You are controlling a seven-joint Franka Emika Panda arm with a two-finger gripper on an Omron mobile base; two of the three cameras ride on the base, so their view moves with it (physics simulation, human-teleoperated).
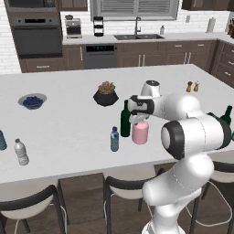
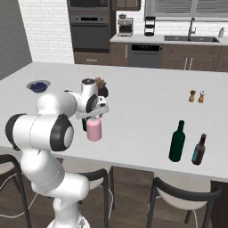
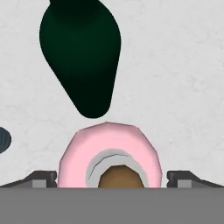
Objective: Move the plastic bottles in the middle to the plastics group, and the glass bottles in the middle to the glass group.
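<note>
Pink bottle [image 3: 109, 151] with a brownish stopper, dark green wine bottle [image 1: 125, 119] just beside it, blue-tinted water bottle [image 1: 114, 139] with a blue label, all on a white, faintly mottled table [image 1: 68, 123]. White arm, dark joints, dark claw [image 3: 111, 178] tips.

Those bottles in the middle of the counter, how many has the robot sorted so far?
None looks sorted yet: the blue water bottle, green wine bottle and pink bottle all stand mid-counter. The gripper hangs right above the pink bottle's brown stopper, jaws spread either side. All three moves remain.
</note>
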